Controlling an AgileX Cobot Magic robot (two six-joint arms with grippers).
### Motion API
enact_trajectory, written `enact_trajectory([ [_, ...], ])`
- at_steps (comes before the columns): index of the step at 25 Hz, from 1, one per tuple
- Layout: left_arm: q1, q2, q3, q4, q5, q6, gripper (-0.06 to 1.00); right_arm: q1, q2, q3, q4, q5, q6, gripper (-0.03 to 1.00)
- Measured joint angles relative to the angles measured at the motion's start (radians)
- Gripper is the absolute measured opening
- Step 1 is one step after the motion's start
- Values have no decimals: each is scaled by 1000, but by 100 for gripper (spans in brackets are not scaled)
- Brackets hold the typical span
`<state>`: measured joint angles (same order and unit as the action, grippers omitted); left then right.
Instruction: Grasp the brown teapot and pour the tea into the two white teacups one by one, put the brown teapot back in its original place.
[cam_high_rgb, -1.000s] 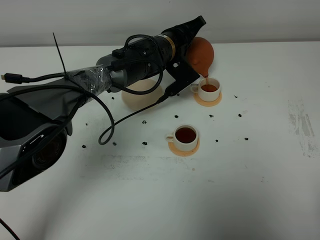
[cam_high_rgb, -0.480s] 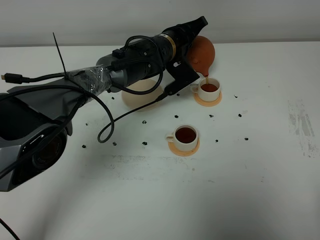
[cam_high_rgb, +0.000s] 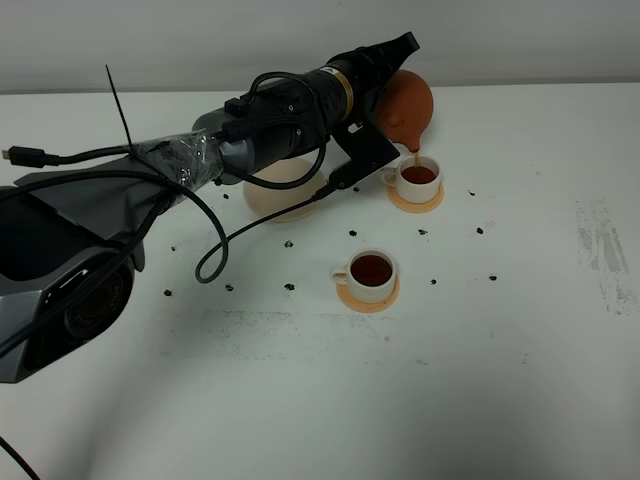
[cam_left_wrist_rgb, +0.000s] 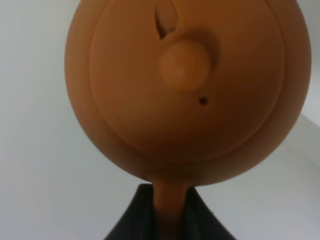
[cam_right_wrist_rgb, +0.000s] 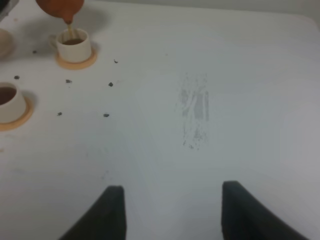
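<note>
My left gripper (cam_high_rgb: 397, 52) is shut on the loop handle of the brown teapot (cam_high_rgb: 406, 103) and holds it tilted, spout down, above the far white teacup (cam_high_rgb: 418, 177). A thin stream of tea runs from the spout into that cup. In the left wrist view the teapot (cam_left_wrist_rgb: 185, 85) fills the frame, with dark fingers (cam_left_wrist_rgb: 131, 220) beside its handle. The near white teacup (cam_high_rgb: 371, 272) holds dark tea. Both cups stand on orange coasters. The beige disc (cam_high_rgb: 285, 192) is partly hidden behind my left arm. My right gripper (cam_right_wrist_rgb: 172, 215) is open and empty over bare table, far from the cups (cam_right_wrist_rgb: 74, 45).
Small dark tea-leaf specks (cam_high_rgb: 353, 233) are scattered around the cups and the disc. A grey scuff mark (cam_high_rgb: 600, 250) lies at the right of the table and shows in the right wrist view (cam_right_wrist_rgb: 195, 107). The left arm's cable (cam_high_rgb: 215, 250) hangs low over the table.
The teapot has shifted slightly up and to the right while staying tilted over the far cup. The tea stream keeps running. The right arm has not moved.
</note>
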<state>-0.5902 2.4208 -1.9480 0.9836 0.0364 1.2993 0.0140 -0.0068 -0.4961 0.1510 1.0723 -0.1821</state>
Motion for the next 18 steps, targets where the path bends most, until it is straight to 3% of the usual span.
enact_trajectory([
  [18,0,0,0,36,-17,0,12,0,0,0,0,0,0,45],
])
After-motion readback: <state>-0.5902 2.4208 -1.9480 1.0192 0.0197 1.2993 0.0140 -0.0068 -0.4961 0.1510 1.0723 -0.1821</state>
